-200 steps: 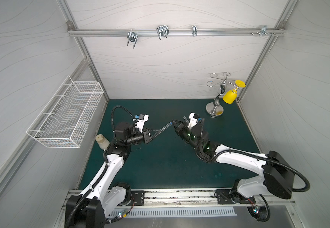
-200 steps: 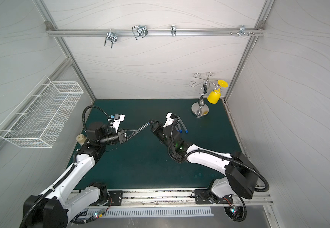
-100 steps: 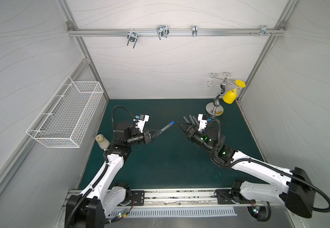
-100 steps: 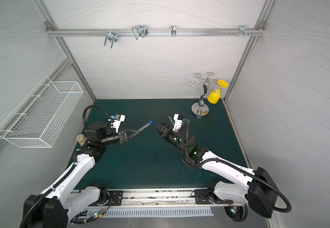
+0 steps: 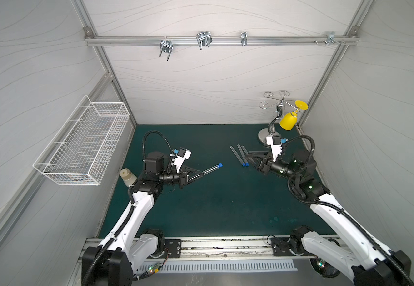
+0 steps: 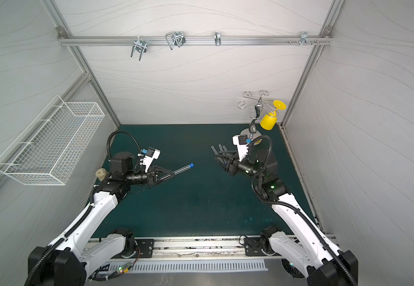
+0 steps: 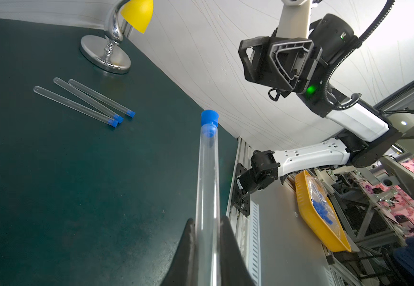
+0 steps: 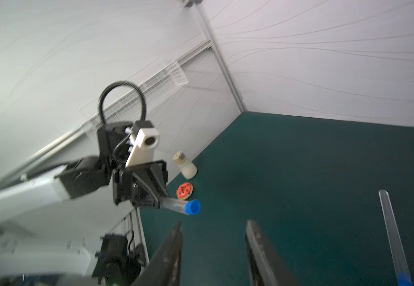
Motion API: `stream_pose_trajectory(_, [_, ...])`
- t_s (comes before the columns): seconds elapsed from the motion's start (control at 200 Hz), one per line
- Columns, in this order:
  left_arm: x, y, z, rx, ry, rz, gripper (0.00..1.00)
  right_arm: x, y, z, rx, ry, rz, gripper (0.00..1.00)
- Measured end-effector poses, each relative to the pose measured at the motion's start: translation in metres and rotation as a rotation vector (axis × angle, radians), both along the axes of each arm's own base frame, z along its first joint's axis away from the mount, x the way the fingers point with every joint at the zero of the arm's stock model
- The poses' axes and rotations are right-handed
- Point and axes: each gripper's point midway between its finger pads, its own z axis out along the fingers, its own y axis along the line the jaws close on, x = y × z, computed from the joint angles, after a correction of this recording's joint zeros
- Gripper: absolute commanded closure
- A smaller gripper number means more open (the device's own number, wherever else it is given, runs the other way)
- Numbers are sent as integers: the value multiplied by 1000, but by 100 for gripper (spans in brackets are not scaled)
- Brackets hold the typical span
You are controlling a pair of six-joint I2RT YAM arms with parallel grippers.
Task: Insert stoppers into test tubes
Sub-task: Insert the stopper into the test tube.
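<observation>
White wavy-lined walls (image 5: 201, 86) enclose a dark green counter (image 5: 225, 198); a wire basket (image 5: 84, 146) hangs on one side wall, an aluminium rail (image 5: 213, 40) above

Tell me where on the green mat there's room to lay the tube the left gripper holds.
Free: the middle of the dark green mat, down to the front rail. Crowded: far right, three clear blue-stoppered tubes beside the chrome stand, near the right gripper; left edge, a cream-capped bottle and red disc.

Both top views look steeply down from high at six o'clock, sharing the whole surface (image 5: 225, 210). The left wrist view sits close behind the left pincer (image 7: 207, 220), facing three o'clock; the right, behind the right pincer (image 8: 214, 222), facing nine.
</observation>
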Motion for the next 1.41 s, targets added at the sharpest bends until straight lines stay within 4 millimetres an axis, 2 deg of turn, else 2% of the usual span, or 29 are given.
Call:
stream_pose_trajectory(0.32, [-7, -1, 1, -11, -6, -38, 100, -43, 33, -18, -165, -335, 343, 63])
stream_pose_trajectory(0.49, [-11, -1, 1, -17, -7, -56, 100, -55, 49, -27, -221, -482, 469, 64])
stream_pose_trajectory(0.845, [-14, -2, 4, -28, -11, -76, 100, -54, 65, -49, -288, -581, 561, 66])
stream_pose_trajectory(1.08, [-14, -2, 4, -29, -10, -77, 100, -42, 76, -55, -328, -614, 563, 66])
stream_pose_trajectory(1.406, [-15, -2, 4, -31, -10, -81, 100, -36, 78, -59, -365, -638, 551, 68])
